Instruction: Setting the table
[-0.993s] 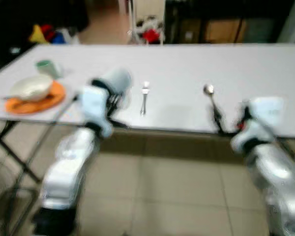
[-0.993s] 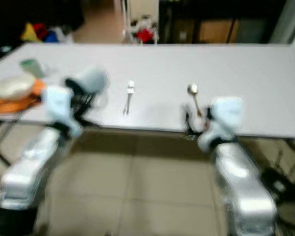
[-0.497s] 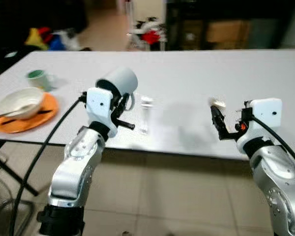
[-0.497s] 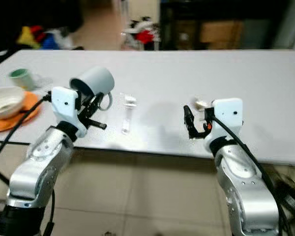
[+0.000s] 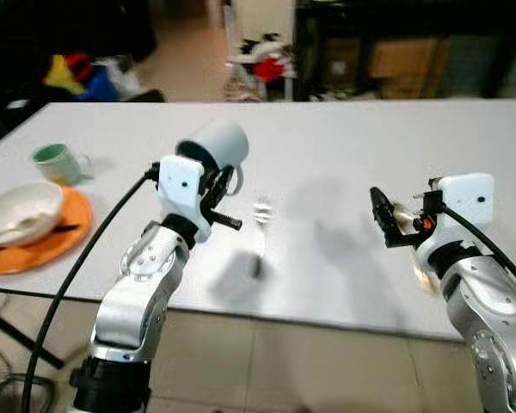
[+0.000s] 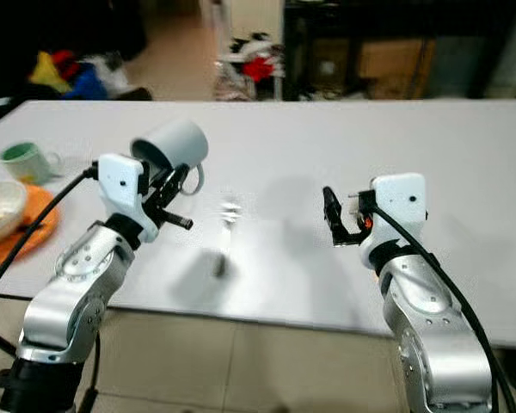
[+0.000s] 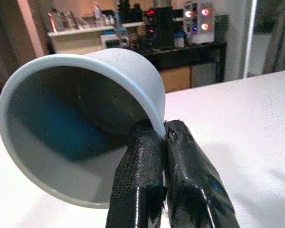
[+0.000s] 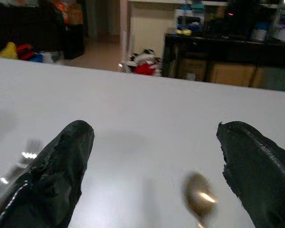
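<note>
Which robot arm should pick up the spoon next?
Probably the right. Its hand is open and empty, with the spoon lying on the table just ahead between its fingers. The left hand is busy, pinching the rim of the grey cup.

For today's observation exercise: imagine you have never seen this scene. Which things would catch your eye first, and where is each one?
First, the grey cup, pinched by its rim in the left gripper and held tilted above the white table. Next, the right gripper, fingers spread wide, hovering over a spoon on the table. At the table's left end sit an orange plate with a white bowl on it and a green mug behind.
</note>
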Tool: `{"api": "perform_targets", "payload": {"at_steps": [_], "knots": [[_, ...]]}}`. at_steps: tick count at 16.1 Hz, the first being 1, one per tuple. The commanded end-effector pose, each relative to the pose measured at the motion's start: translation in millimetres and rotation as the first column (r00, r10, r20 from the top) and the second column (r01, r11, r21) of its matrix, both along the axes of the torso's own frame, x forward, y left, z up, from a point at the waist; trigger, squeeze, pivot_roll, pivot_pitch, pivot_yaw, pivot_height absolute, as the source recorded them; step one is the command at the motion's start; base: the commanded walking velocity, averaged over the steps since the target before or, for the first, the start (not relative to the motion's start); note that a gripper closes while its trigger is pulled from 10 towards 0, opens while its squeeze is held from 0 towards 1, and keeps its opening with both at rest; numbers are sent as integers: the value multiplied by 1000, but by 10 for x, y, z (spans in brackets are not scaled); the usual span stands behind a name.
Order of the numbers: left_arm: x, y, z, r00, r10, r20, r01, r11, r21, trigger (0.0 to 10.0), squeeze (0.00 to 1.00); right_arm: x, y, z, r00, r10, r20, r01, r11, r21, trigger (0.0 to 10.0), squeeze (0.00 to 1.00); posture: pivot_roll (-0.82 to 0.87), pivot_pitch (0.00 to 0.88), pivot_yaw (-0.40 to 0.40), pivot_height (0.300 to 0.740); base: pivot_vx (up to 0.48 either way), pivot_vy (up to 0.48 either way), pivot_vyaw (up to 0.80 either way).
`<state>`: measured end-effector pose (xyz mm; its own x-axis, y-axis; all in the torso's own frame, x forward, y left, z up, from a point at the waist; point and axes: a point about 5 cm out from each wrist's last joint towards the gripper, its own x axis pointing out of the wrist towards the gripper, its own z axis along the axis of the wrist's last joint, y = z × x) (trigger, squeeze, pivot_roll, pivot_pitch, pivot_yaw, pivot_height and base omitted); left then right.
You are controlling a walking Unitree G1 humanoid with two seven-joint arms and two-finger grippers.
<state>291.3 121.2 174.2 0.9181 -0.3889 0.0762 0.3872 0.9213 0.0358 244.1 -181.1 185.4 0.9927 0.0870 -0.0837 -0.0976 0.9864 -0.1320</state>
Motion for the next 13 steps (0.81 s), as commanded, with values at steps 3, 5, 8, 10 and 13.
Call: {"api": "perform_targets", "payload": {"at_steps": [3, 5, 8, 10, 13], "knots": [[201, -26, -38, 994, -104, -15, 105, 991, 80, 10000, 0, 20, 20, 26, 1000, 14, 7, -14, 999, -31, 10000, 0, -88, 0, 144, 740, 135, 0, 0], [444, -113, -2, 981, -191, -9, 190, 968, 163, 10000, 0, 16, -39, 46, 1000, 4, 13, -3, 998, -59, 10000, 0, -119, 0, 177, 740, 0, 0, 0], [724, -183, 36, 965, -260, -30, 258, 924, 281, 10000, 0, -7, -70, 61, 1000, 17, 10, -16, 995, -100, 10000, 0, -156, 0, 223, 740, 0, 0, 0], [905, -215, 55, 957, -284, -67, 288, 885, 366, 10000, 0, -53, -71, 59, 999, 32, -2, -32, 990, -139, 10000, 0, -181, 0, 250, 740, 0, 0, 0], [1010, -284, 88, 951, -294, -97, 306, 844, 440, 10000, 0, -130, -74, 46, 999, 47, -18, -49, 985, -164, 10000, 0, -208, 0, 266, 740, 0, 0, 0]]}}
